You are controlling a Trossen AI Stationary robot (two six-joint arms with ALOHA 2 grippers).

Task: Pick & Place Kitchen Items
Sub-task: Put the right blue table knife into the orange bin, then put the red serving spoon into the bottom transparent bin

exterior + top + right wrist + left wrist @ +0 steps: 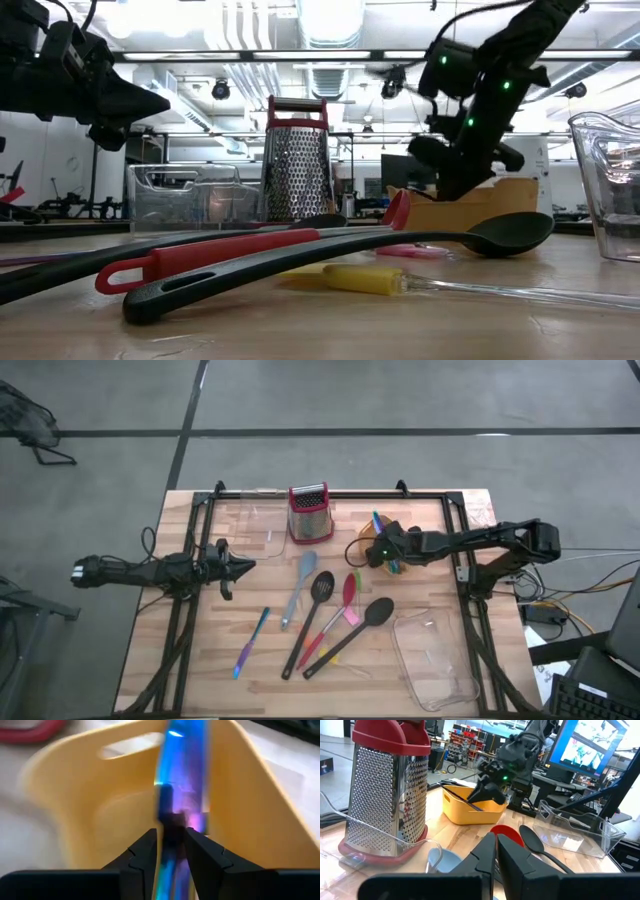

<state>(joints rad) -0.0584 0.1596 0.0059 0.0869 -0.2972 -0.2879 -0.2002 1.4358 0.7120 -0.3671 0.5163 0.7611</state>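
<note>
The right gripper is part open by a slim blue-and-purple utensil, which rests in the orange tray, at the table's far right by the grater. From overhead, that gripper sits at the tray, the utensil's tip poking out past it.

Out from there, the red-topped box grater stands at the far edge, a clear bin beside it. Mid-table lie the grey spatula, a black slotted spoon, a red spoon and a big black spoon, fanned close together. A blue-and-purple utensil lies apart to their left.

The left gripper hovers at the left side, fingers closed, empty. Another clear bin sits at the near right.
</note>
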